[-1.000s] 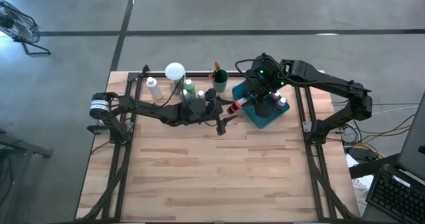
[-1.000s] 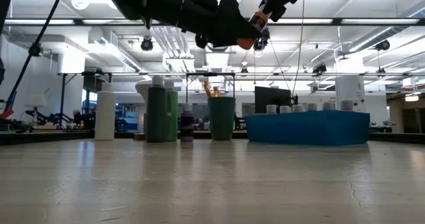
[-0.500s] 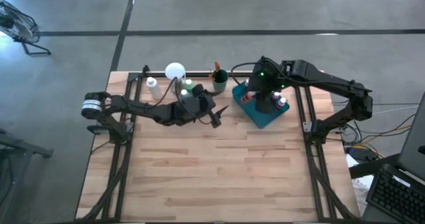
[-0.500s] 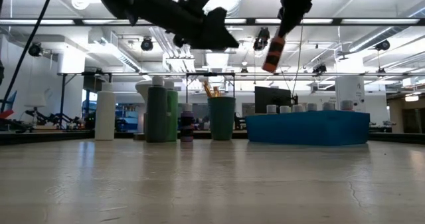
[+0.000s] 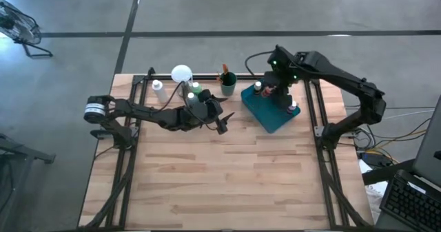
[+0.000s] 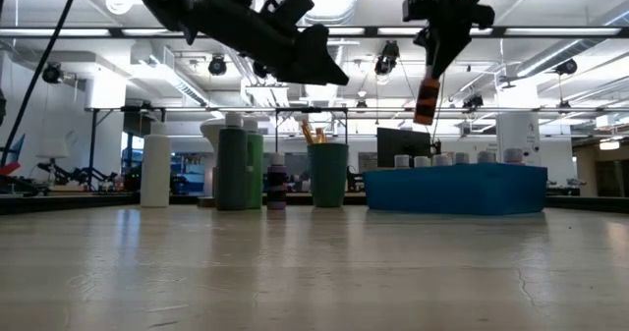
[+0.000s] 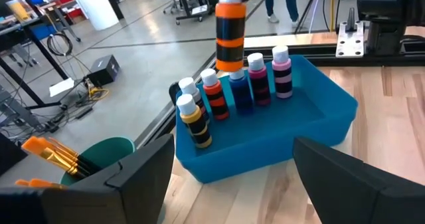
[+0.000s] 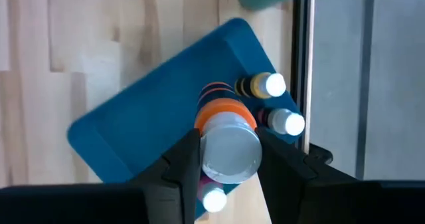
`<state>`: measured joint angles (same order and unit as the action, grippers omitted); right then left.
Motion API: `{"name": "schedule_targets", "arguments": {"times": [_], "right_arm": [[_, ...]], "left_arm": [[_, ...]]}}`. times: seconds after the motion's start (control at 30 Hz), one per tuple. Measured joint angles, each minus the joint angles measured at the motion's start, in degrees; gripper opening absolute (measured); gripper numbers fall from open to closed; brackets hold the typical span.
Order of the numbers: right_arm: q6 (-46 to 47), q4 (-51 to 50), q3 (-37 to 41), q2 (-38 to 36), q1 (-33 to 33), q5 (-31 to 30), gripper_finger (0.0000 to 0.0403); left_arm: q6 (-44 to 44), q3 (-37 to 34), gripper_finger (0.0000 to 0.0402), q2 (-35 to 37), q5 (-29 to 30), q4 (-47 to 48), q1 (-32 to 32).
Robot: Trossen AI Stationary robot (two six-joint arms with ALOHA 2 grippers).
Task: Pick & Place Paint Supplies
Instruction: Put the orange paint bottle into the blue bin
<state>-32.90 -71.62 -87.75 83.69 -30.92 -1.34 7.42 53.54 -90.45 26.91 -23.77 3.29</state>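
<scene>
My right gripper (image 6: 439, 48) (image 5: 271, 89) is shut on an orange and black striped paint bottle (image 7: 230, 34) (image 6: 427, 100). The bottle hangs above the blue tray (image 5: 270, 115) (image 7: 279, 141). Several white-capped paint bottles (image 7: 232, 94) stand upright in a row along the tray's far side. My left gripper (image 5: 222, 118) (image 7: 229, 177) hovers open and level to the left of the tray, with nothing between its fingers. Orange-tipped brushes (image 7: 50, 154) stick up out of a green cup (image 5: 228, 84). My right gripper pinches the bottle's white cap (image 8: 229, 154) between its two fingers (image 8: 182, 161). The fingers come from above and point steeply down. The bottle hangs below them, nearly upright and cap up, clear of the tray and of the bottles in it.
Along the far edge stand a white bottle (image 5: 158, 91), green bottles (image 5: 196, 91) and a round white-topped object (image 5: 181, 74). A small purple bottle (image 6: 277, 187) stands beside them. A black frame rail (image 5: 310, 111) borders the tray's right side. The near half of the wooden table (image 5: 220, 184) holds nothing.
My right gripper has carried the striped bottle away from my left gripper toward the table's far right, over the tray. It has tipped downward, and the bottle has swung from slanting to nearly upright. My left gripper has drawn back a little toward the table's left.
</scene>
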Motion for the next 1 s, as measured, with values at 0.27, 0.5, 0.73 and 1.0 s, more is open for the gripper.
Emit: {"name": "schedule_targets", "arguments": {"times": [0.27,0.5,0.73,1.0], "right_arm": [[-6.6,-0.1,0.1,6.5,-4.2,2.1,0.0116],[-8.5,2.3,0.1,11.9,-7.1,3.1,0.0116],[-9.3,4.6,0.1,15.7,-7.8,3.5,0.0116],[-10.7,5.8,0.1,17.3,-7.9,4.3,0.0116]], "left_arm": [[-0.1,0.0,0.0310,0.2,0.0,0.2,0.0],[-0.1,0.0,0.0310,0.2,0.0,0.3,0.0],[-0.1,-0.1,0.0310,0.2,0.0,0.3,0.0],[-0.1,-0.3,0.0310,0.2,0.0,0.3,0.0]]}}
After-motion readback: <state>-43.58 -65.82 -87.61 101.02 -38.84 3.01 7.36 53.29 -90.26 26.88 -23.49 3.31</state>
